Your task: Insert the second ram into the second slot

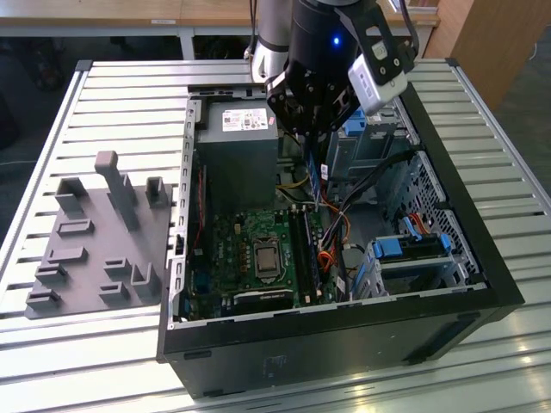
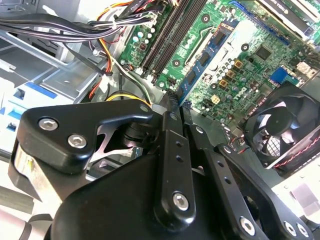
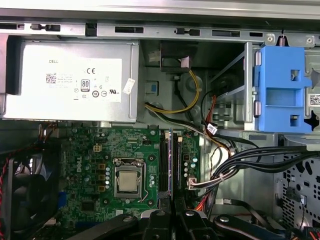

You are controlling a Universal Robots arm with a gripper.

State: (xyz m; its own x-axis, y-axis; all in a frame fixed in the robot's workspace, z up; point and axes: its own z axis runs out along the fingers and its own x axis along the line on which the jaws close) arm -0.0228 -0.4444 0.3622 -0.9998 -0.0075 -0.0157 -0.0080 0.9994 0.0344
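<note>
- While the gripper [image 1: 316, 138] hangs over the open computer case [image 1: 327, 344] in the exterior view, its fingers are clenched on the top end of the second ram [image 1: 318, 176], which stands close to upright above the motherboard [image 1: 232, 249].
- In the first wrist view the second ram [image 3: 171, 160] is seen edge-on, lined up along the memory slots [image 3: 163, 165]; whether it touches them cannot be told.
- In the second wrist view the fingertips [image 2: 172, 102] pinch the blue stick [image 2: 207, 55] at one end.
- A bundle of black cables [image 3: 250, 157] and coloured wires [image 3: 212, 132] run just beside the slots.
- The processor socket [image 3: 129, 182] lies on the slots' other side.
- The power supply [image 1: 237, 146] stands near the gripper.
- A blue drive bracket [image 1: 411, 248] sits toward the exterior view's right.
- A grey fixture tray [image 1: 95, 232] rests on the slatted table [image 1: 86, 361], right beside the case.
</note>
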